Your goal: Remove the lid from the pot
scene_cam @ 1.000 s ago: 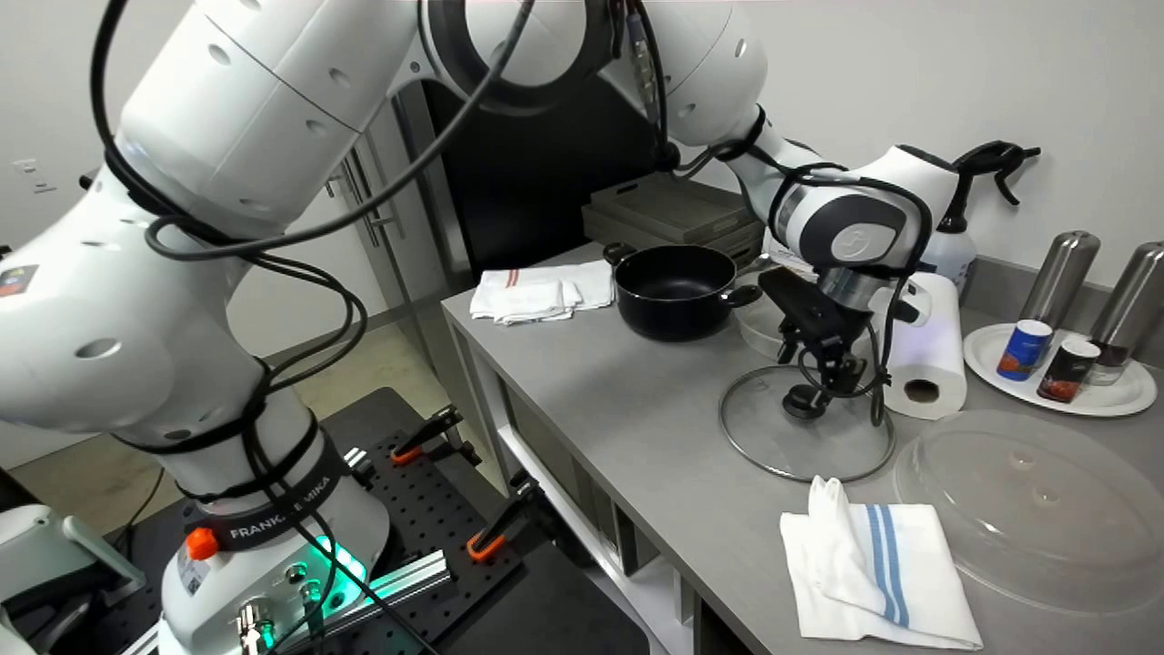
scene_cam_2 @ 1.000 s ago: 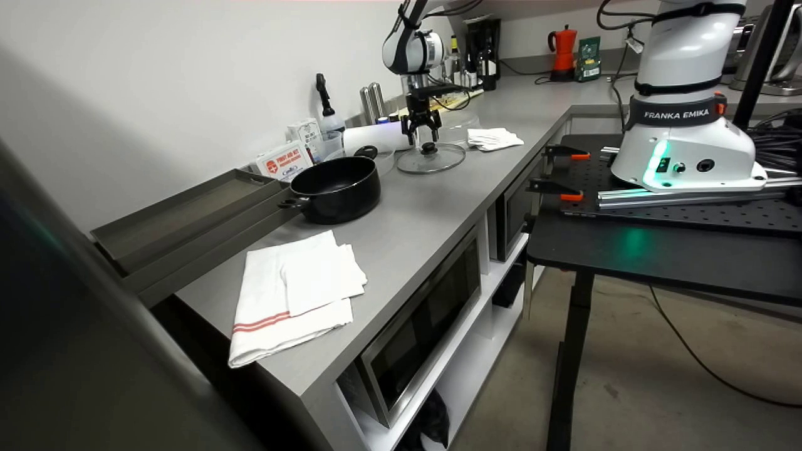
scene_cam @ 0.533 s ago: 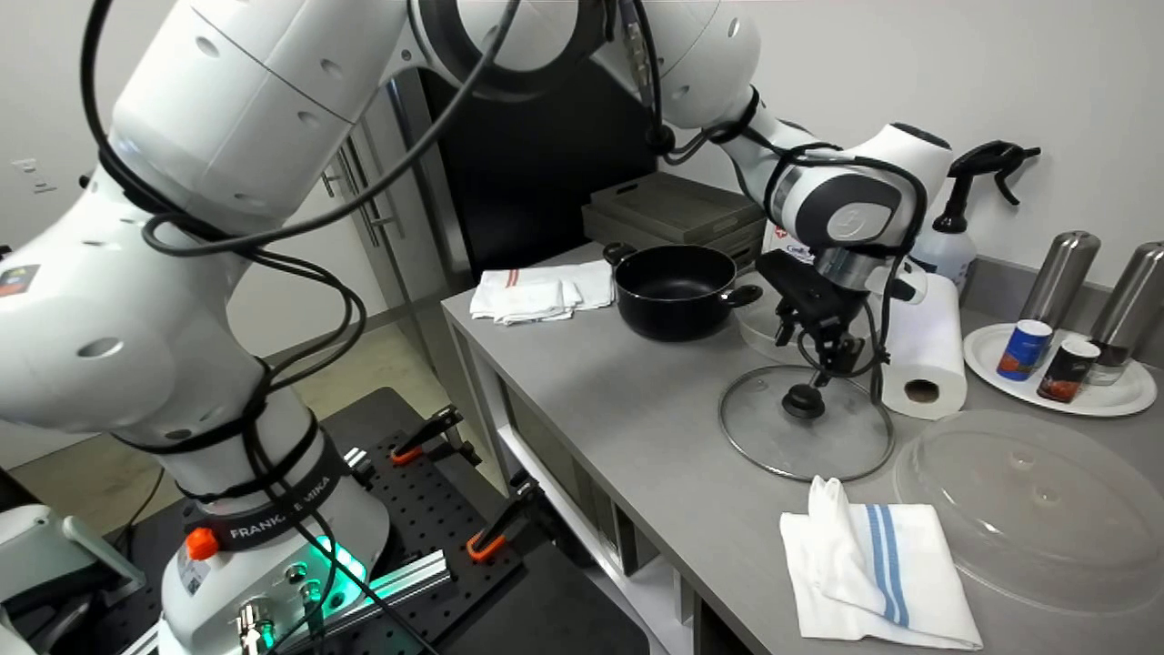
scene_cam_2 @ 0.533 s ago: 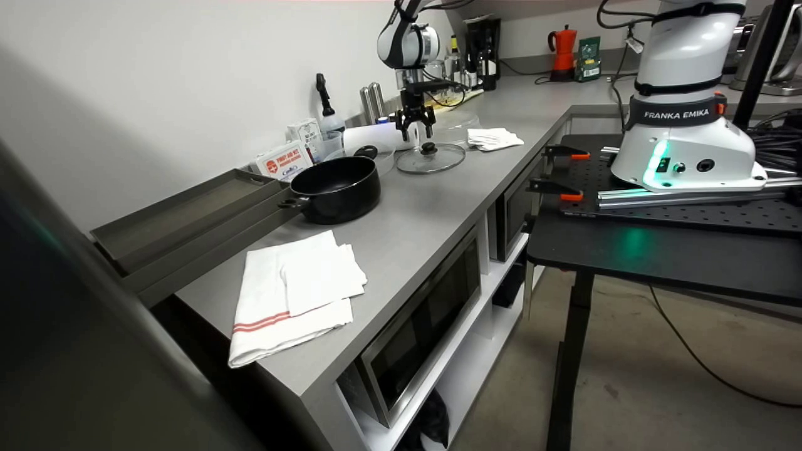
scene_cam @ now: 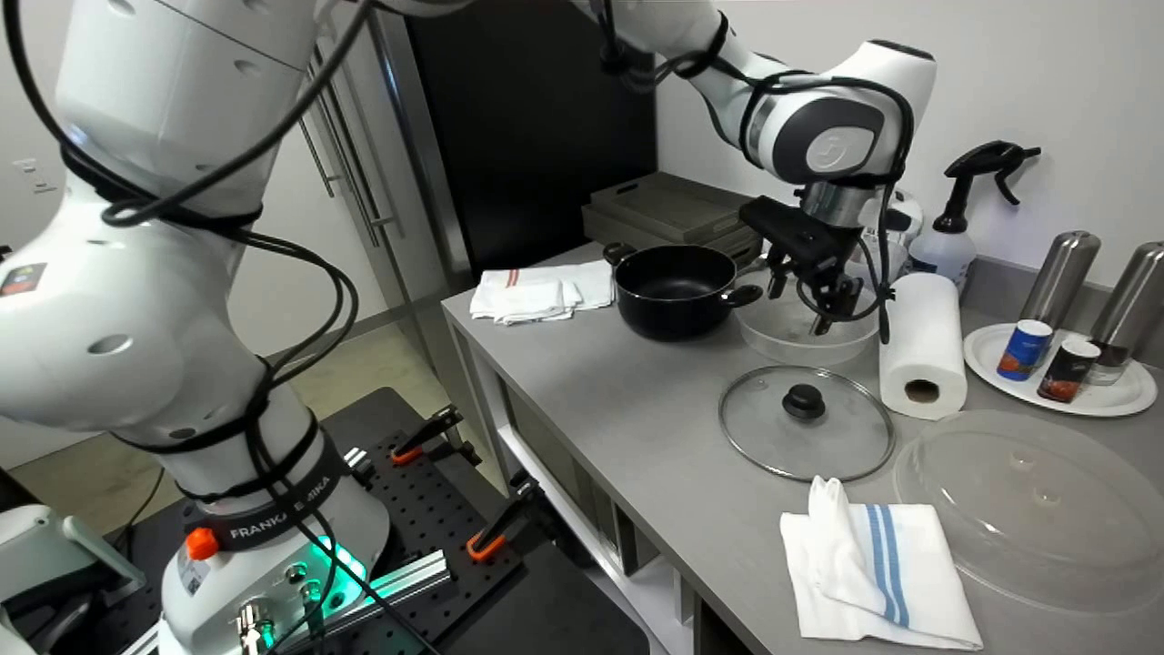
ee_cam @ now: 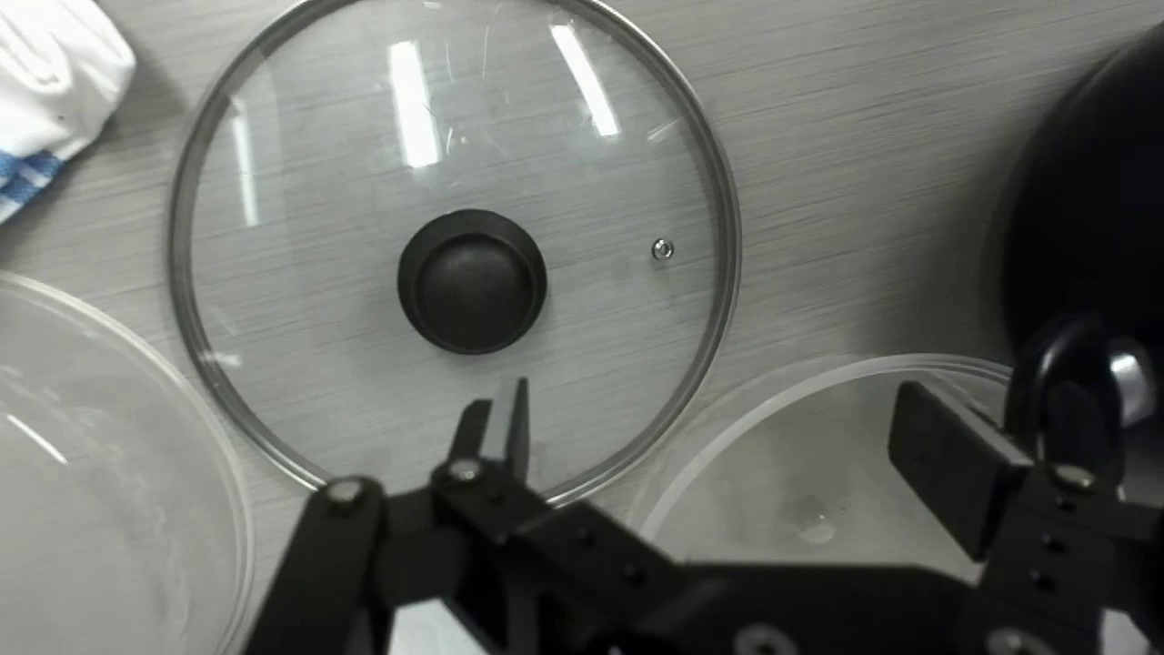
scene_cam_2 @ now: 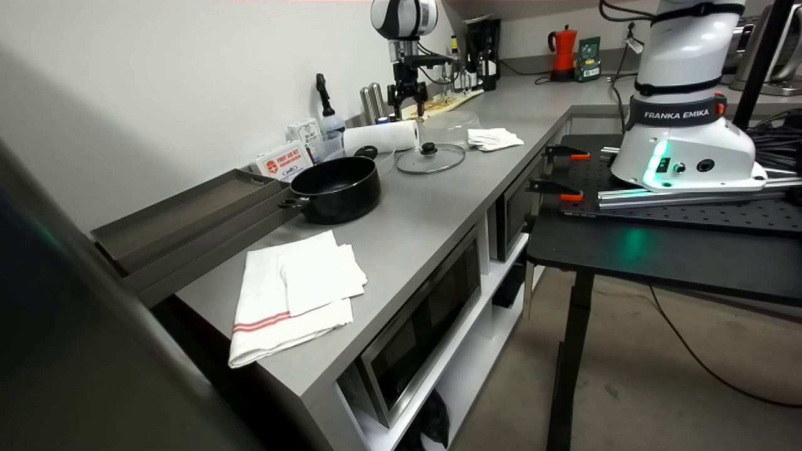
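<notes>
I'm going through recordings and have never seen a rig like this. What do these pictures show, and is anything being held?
The machine is a white robot arm with two black fingers at its end for gripping things. Two wide pictures look on from different places around it; the close one is taken from its wrist, looking down past the fingers.

The grey counter holds an uncovered black pot, a glass lid lying apart from it, a clear bowl, a larger clear cover, a paper towel roll on its side, a blue-striped towel and a red-striped towel, among other things.

Nothing is held: the fingers stand apart in the air, with nothing gripped between them.
</notes>
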Action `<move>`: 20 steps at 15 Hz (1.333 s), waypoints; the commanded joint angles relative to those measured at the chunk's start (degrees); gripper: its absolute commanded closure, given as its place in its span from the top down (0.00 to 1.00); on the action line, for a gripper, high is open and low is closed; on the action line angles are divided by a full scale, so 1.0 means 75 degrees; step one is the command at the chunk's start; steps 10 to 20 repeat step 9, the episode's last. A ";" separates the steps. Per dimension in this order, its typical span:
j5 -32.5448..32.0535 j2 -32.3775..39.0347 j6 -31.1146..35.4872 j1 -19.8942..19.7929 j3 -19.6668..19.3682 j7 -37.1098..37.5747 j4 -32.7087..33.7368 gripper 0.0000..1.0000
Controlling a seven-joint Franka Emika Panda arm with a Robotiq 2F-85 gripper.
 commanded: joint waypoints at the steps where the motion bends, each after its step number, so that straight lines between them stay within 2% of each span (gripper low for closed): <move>1: -0.0022 -0.1557 0.0477 0.0073 0.0002 -0.0588 -0.1662 1.00; 2: 0.0065 -0.1952 0.0553 0.0052 0.0047 -0.0794 -0.2045 1.00; 3: 0.0044 -0.0939 0.0202 0.0083 -0.0053 -0.0432 -0.0879 1.00; 5: 0.0051 -0.1206 0.0180 0.0093 -0.0080 -0.0471 -0.1063 1.00; 20: 0.0043 -0.0992 0.0207 0.0075 -0.0073 -0.0467 -0.1004 1.00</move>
